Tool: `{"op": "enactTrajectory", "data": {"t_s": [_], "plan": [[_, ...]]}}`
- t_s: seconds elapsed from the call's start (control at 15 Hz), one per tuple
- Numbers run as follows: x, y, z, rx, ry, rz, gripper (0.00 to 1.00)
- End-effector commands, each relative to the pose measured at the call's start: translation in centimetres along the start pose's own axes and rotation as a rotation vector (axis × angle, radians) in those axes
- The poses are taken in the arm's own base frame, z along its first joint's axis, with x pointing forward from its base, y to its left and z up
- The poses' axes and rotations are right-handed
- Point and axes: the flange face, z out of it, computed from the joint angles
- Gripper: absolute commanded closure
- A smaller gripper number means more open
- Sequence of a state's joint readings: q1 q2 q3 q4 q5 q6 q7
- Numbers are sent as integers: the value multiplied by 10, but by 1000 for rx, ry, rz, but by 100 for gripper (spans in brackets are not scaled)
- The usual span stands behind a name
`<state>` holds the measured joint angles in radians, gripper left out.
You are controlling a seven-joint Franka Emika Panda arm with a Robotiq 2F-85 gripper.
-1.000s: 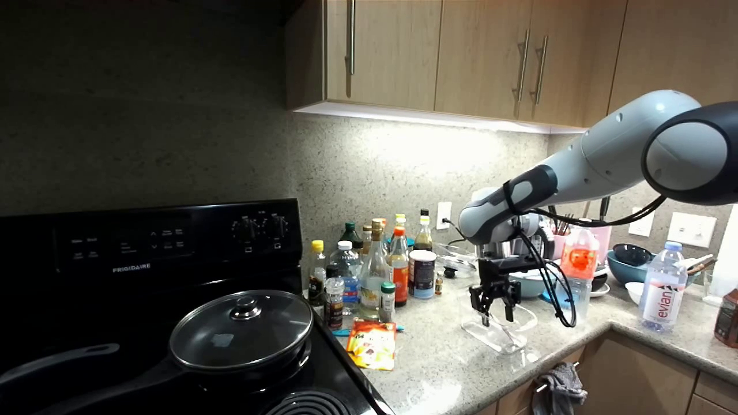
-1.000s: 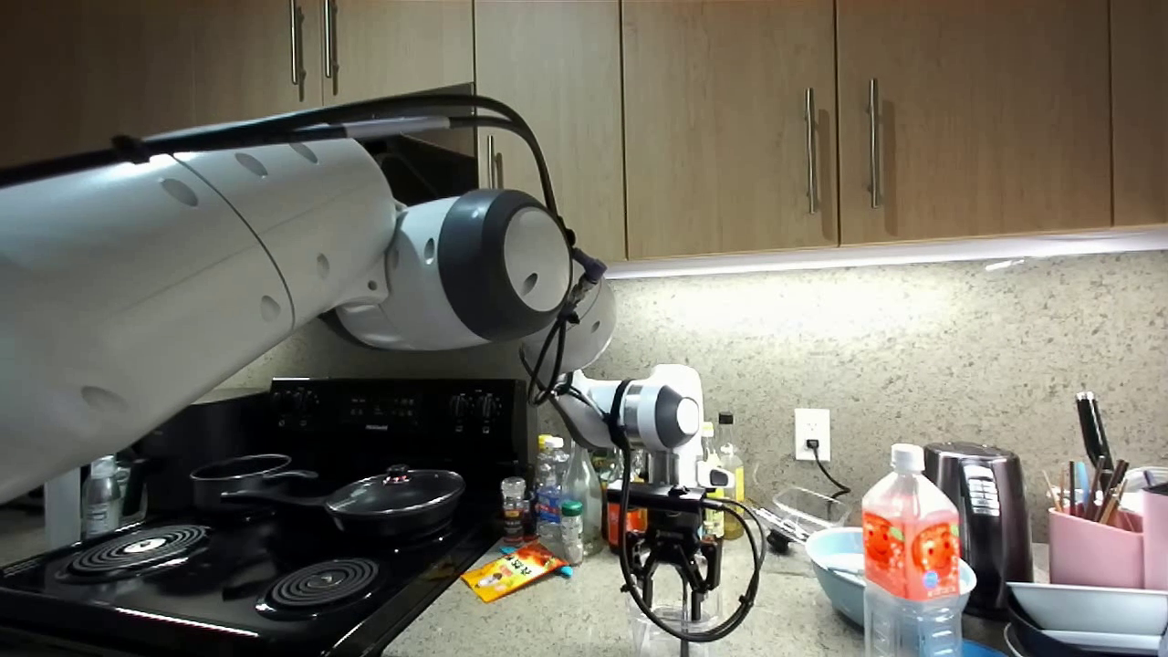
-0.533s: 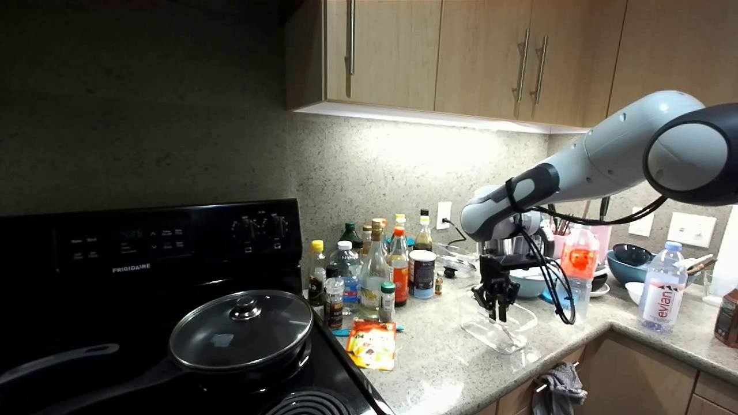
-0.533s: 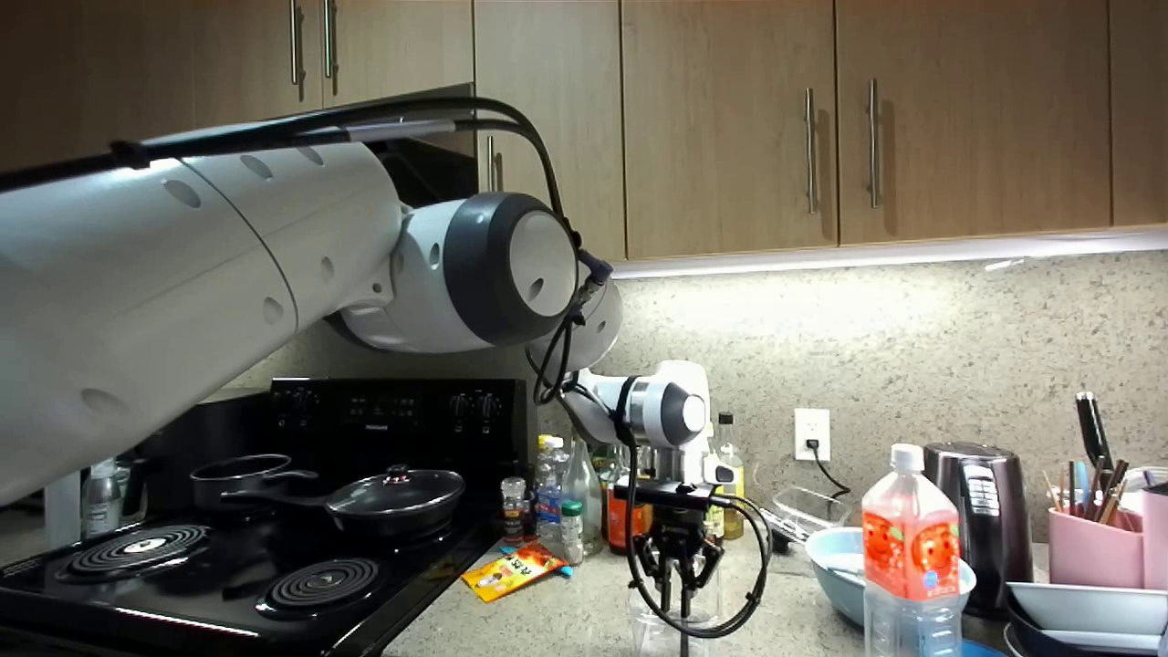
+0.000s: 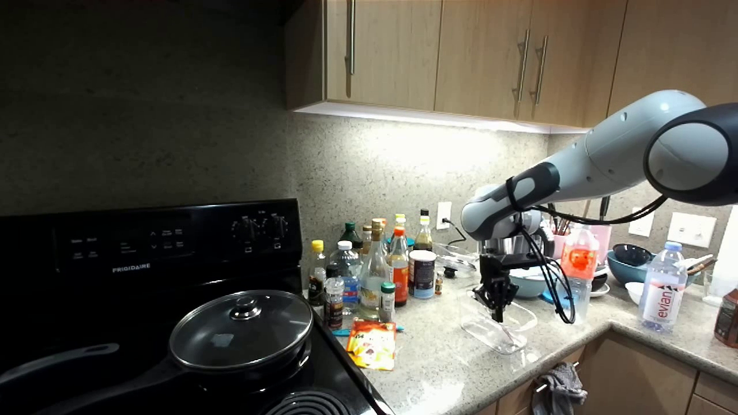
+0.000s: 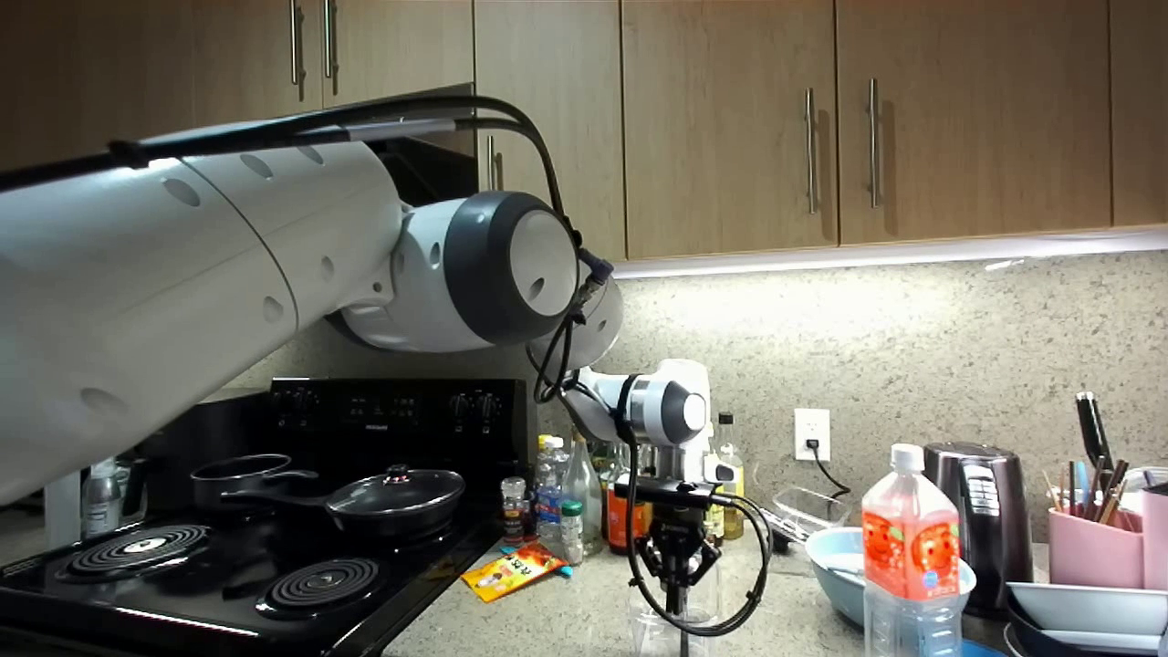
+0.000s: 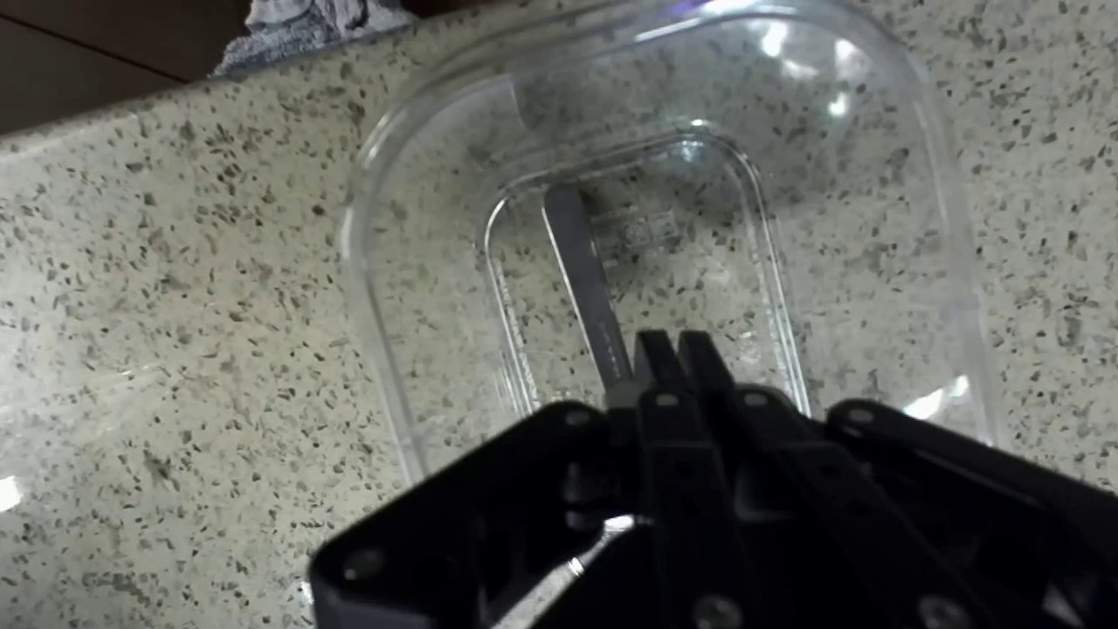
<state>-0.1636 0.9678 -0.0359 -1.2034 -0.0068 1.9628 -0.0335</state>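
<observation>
My gripper (image 7: 675,342) points down over a clear plastic container (image 7: 356,240) on the speckled counter. Its black fingers are drawn together, with only a narrow gap at the tips and nothing clearly seen between them. A flat grey utensil (image 7: 583,271) lies in the container and passes beside and under the left finger, where its lower part is hidden. A shiny metal piece (image 7: 559,584) shows through the gripper linkage; whether it belongs to the utensil I cannot tell. In both exterior views the gripper (image 5: 497,319) hangs low at the container (image 6: 644,625).
Several bottles (image 5: 375,288) and an orange packet (image 5: 372,346) stand or lie toward the stove. On the stove sits a lidded pan (image 5: 242,328). A pink-labelled bottle (image 6: 911,547) and a blue bowl (image 6: 838,584) are at the other side. The counter edge (image 7: 113,118) has a grey towel (image 7: 306,26) below.
The fingers have come together from a wide spread. The arm shifted slightly, to the right in both exterior views, then stayed about still. The container has not moved.
</observation>
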Motion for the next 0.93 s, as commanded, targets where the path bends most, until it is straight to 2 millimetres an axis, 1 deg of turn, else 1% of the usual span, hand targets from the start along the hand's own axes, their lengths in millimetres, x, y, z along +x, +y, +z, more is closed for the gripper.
{"op": "enactTrajectory", "data": {"t_s": [0.0, 0.07, 0.13, 0.33, 0.4, 0.47, 0.53, 0.6, 0.67, 0.8, 0.87], "plan": [[7, 10, 25, 12, -54, 4, 62], [8, 15, 34, 0, -68, 18, 55], [9, 25, 45, -3, -84, 33, 49], [11, 61, 56, -16, -95, 87, 29], [11, 73, 53, -7, -96, 100, 25], [9, 48, 29, -24, -80, 63, 45], [10, 59, 30, -22, -80, 78, 40], [9, 67, 30, -20, -77, 90, 40], [9, 73, 30, -18, -76, 96, 40], [9, 73, 30, -18, -76, 98, 40], [9, 74, 30, -19, -76, 98, 15]]}}
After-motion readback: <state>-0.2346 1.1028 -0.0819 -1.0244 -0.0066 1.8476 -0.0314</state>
